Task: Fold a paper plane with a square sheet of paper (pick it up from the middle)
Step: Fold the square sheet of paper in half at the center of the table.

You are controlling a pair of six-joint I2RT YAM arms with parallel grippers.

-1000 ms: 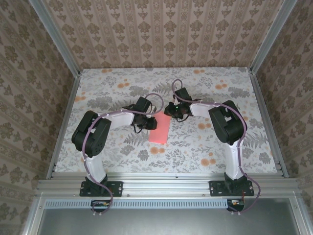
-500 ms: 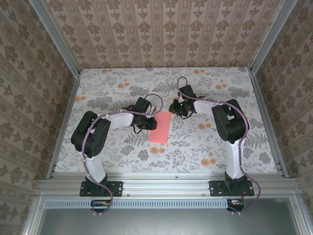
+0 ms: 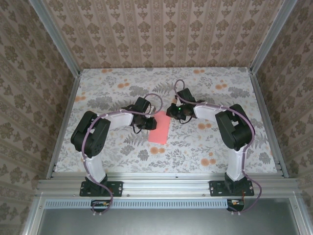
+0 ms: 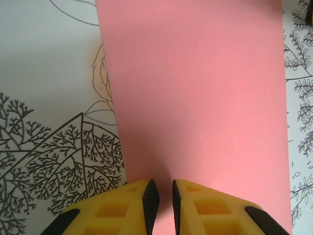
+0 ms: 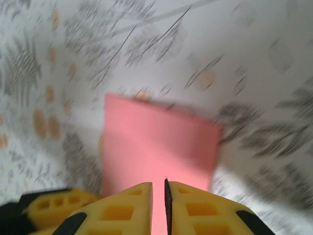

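Note:
The sheet of paper (image 3: 159, 129) is coral pink and lies flat on the flowered table as a narrow rectangle, longer than it is wide. A paper plane is out of view. My left gripper (image 3: 145, 123) is at the paper's left long edge. In the left wrist view its fingertips (image 4: 162, 196) are low over the pink paper (image 4: 195, 98), shut to a thin slit. My right gripper (image 3: 172, 111) is at the paper's far right corner. Its jaws (image 5: 158, 188) are nearly shut and point along the paper (image 5: 156, 142). That view is blurred.
The table (image 3: 210, 142) has a grey leaf and orange flower print and is walled by patterned panels on three sides. An aluminium rail (image 3: 166, 182) runs along the near edge by the arm bases. A yellow finger of the left gripper (image 5: 54, 208) shows at the right wrist view's lower left.
The right gripper drew back and right off the paper's far end, then came back left to its far right corner. The left gripper and the paper have barely moved.

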